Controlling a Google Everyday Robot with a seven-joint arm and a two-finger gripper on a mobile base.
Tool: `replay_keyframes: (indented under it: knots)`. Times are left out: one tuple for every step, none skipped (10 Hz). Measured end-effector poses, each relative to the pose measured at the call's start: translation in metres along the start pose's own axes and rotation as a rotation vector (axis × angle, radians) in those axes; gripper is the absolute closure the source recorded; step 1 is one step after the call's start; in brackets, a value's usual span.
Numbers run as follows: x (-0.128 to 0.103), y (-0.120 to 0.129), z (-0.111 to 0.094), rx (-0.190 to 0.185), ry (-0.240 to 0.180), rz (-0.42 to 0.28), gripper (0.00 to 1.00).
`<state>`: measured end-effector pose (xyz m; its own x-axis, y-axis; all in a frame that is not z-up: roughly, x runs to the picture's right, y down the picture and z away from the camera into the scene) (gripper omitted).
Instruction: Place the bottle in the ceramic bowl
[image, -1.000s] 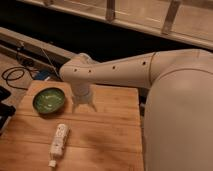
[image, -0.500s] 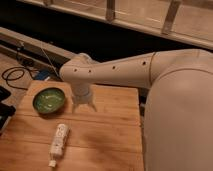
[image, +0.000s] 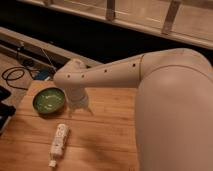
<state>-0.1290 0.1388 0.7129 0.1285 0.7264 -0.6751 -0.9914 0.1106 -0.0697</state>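
Observation:
The white bottle (image: 59, 140) lies on its side on the wooden table (image: 105, 135), cap pointing toward the front edge. The green ceramic bowl (image: 49, 100) with a dark rim sits at the table's back left, holding nothing. My gripper (image: 78, 103) hangs from the white arm just right of the bowl and behind the bottle, pointing down at the table. It holds nothing that I can see, and it is apart from the bottle.
My white arm (image: 170, 100) covers the right side of the table. Black cables (image: 15, 75) lie on the floor at the left. A dark object (image: 4, 107) sits at the left edge. A dark ledge with railing runs behind the table.

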Motion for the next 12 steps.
replay_keyframes:
  knots:
    - [0.013, 0.016, 0.019, 0.013, 0.024, -0.026, 0.35]
    - [0.025, 0.033, 0.035, 0.021, 0.046, -0.056, 0.35]
    - [0.031, 0.046, 0.044, 0.023, 0.055, -0.078, 0.35]
    - [0.034, 0.056, 0.047, 0.022, 0.054, -0.091, 0.35]
    - [0.039, 0.070, 0.046, 0.006, 0.026, -0.103, 0.35]
    - [0.040, 0.073, 0.046, 0.001, 0.013, -0.106, 0.35]
    - [0.039, 0.072, 0.045, 0.001, 0.010, -0.104, 0.35]
    - [0.039, 0.072, 0.045, 0.000, 0.010, -0.104, 0.35]
    - [0.039, 0.072, 0.045, -0.001, 0.011, -0.104, 0.35]
    - [0.039, 0.072, 0.046, -0.006, 0.014, -0.099, 0.35]
    - [0.038, 0.067, 0.051, -0.033, 0.032, -0.090, 0.35]
    - [0.036, 0.062, 0.058, -0.046, 0.047, -0.087, 0.35]
